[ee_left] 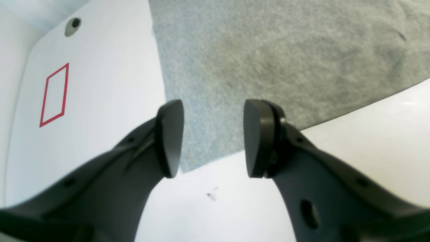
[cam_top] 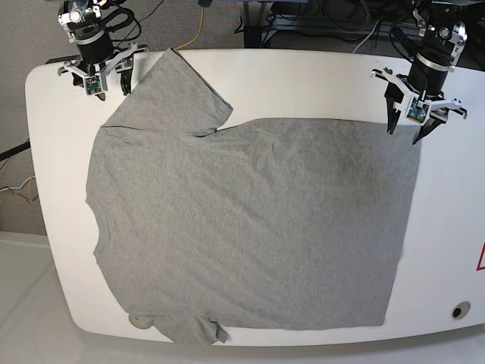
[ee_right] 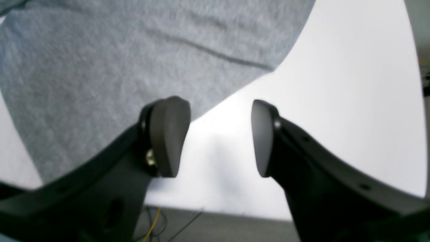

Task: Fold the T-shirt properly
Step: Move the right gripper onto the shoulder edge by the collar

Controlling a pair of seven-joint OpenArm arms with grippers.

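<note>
The heather-grey T-shirt (cam_top: 250,220) lies spread flat on the white table (cam_top: 303,76), plain side up; no lettering shows. One sleeve points to the back right, the hem is at the left. My left gripper (cam_top: 404,133) is open over the back left hem corner. In the left wrist view, its fingers (ee_left: 213,137) straddle the shirt's corner (ee_left: 268,60), apart from it. My right gripper (cam_top: 112,85) is open beside the back right sleeve. In the right wrist view, it (ee_right: 218,137) hangs at the edge of the sleeve fabric (ee_right: 100,67), empty.
A red rectangle mark (ee_left: 53,95) and a round grommet hole (ee_left: 73,26) lie on the table beyond the hem; they also show at the base view's right edge (cam_top: 460,311). Cables (cam_top: 303,15) run on the floor behind the table. The table's rounded edge is near both grippers.
</note>
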